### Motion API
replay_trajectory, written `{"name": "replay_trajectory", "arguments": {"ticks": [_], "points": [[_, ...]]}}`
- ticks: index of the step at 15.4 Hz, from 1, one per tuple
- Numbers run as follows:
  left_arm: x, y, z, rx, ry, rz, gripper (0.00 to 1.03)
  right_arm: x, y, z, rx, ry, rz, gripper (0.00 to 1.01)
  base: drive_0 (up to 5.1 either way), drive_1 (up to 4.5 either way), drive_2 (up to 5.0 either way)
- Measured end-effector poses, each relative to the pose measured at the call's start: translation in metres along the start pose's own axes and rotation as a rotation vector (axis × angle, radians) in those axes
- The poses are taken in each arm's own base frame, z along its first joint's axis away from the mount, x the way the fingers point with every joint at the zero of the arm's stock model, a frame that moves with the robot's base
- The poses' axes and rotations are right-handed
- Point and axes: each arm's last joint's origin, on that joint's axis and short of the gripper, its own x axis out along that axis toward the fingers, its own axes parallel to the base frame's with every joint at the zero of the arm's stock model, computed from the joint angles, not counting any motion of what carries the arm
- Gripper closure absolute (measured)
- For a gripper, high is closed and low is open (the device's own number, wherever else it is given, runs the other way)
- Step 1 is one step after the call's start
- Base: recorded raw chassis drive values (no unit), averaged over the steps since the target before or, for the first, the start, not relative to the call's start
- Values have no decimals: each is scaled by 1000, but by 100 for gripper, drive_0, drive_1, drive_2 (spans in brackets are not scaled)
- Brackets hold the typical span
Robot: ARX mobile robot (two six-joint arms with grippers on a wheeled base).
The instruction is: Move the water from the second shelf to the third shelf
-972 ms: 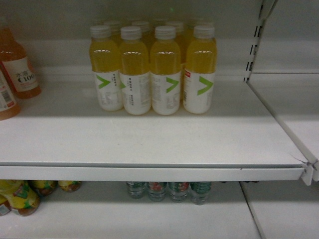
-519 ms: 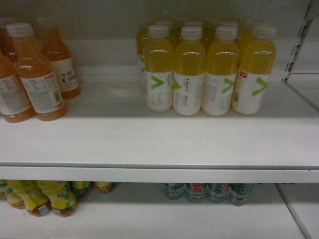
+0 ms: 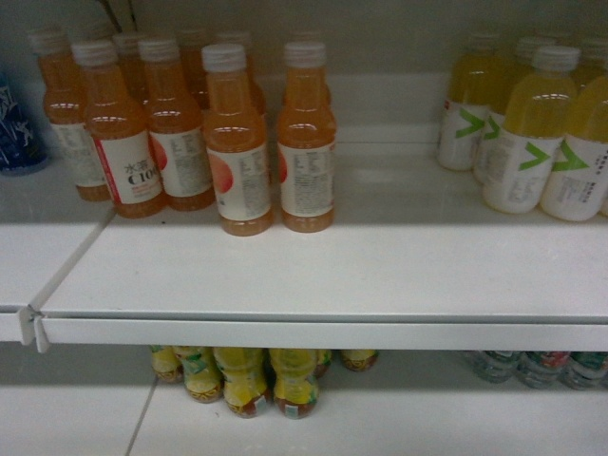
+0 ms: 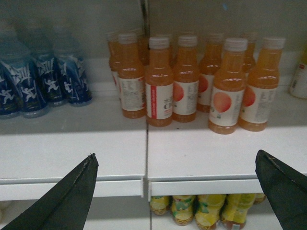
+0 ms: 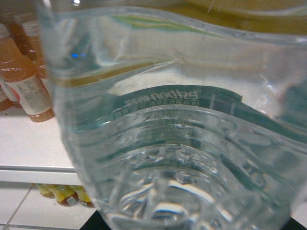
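Observation:
The water bottle [image 5: 172, 143], clear and ribbed with a green label, fills the right wrist view, very close to the camera. My right gripper [image 5: 187, 223] is shut on it; only dark bits of the fingers show at the bottom edge. More water bottles [image 3: 537, 366] stand on the lower shelf at the bottom right of the head view. My left gripper [image 4: 175, 191] is open, its dark fingers [image 4: 72, 196] spread wide and empty in front of the white shelf edge [image 4: 192, 187]. Neither gripper shows in the head view.
Orange drink bottles [image 3: 237, 142] stand on the upper shelf [image 3: 332, 275], yellow drinks with green V labels [image 3: 532, 142] to their right, blue bottles [image 4: 43, 81] to the left. Yellow-labelled bottles [image 3: 247, 380] sit on the lower shelf. A shelf joint [image 3: 33, 323] is at the left.
The head view has swung left: the yellow V-label bottles slid to the right edge and the orange bottles came to the middle. The water on the lower shelf moved to the bottom right.

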Motion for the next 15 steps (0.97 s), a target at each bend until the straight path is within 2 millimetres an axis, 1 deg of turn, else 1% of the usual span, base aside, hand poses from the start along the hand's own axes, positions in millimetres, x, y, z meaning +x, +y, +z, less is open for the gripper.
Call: {"name": "replay_trajectory", "arguments": {"ticks": [15], "points": [[0,0,0,0,1,-1,5,0,0,-1,0,7,1,62,-496,244,244]]}}
